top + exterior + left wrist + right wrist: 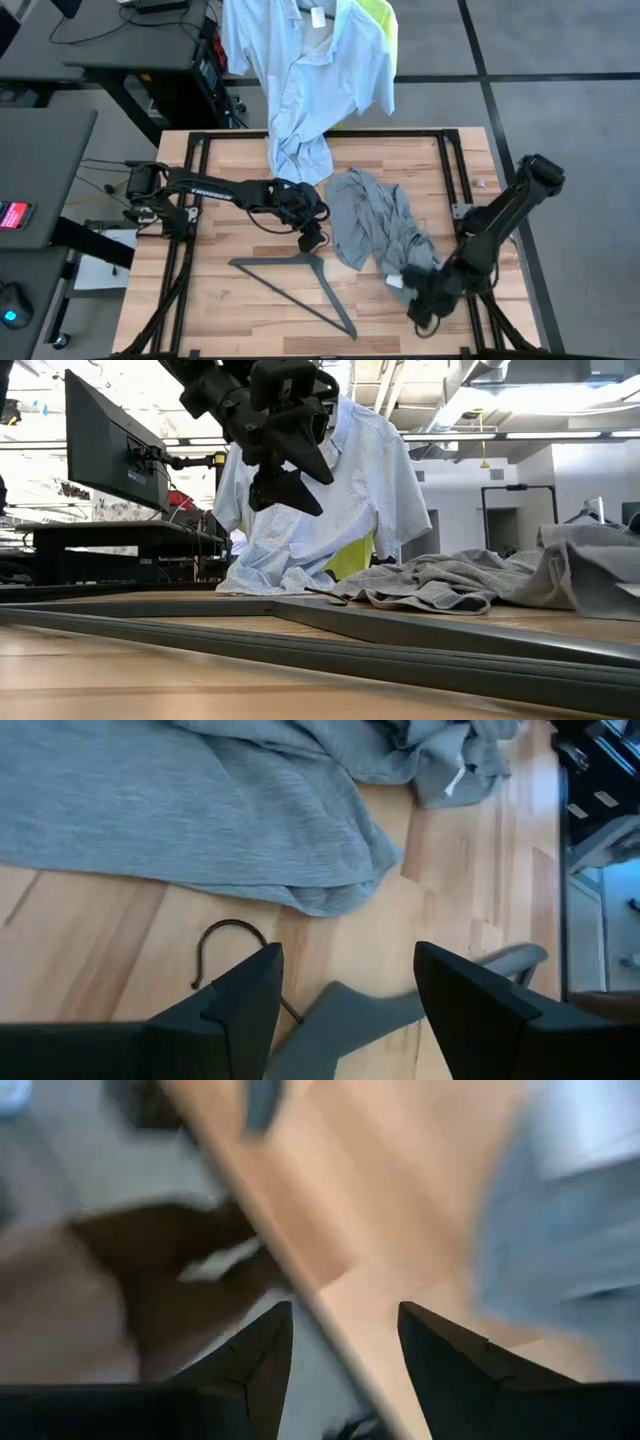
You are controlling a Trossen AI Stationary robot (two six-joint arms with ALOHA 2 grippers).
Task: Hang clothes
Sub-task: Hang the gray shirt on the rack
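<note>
A grey T-shirt (378, 222) lies crumpled on the wooden table, right of centre. A dark grey hanger (296, 282) lies flat near the front, with its hook (226, 946) toward the T-shirt. My left gripper (312, 238) hovers open over the hanger's neck (345, 1012), one finger on either side. It does not touch the hanger. My right gripper (424, 298) is open by the T-shirt's near end, with nothing between its fingers. A pale blue shirt (305, 70) hangs at the far edge, its hem on the table. A neon-yellow T-shirt (378, 18) hangs behind it.
A black metal frame (448, 170) runs around the tabletop. Desks with a monitor (105, 445) stand beyond the table's left and far sides. Bare wood shows at the near left of the table (190, 300).
</note>
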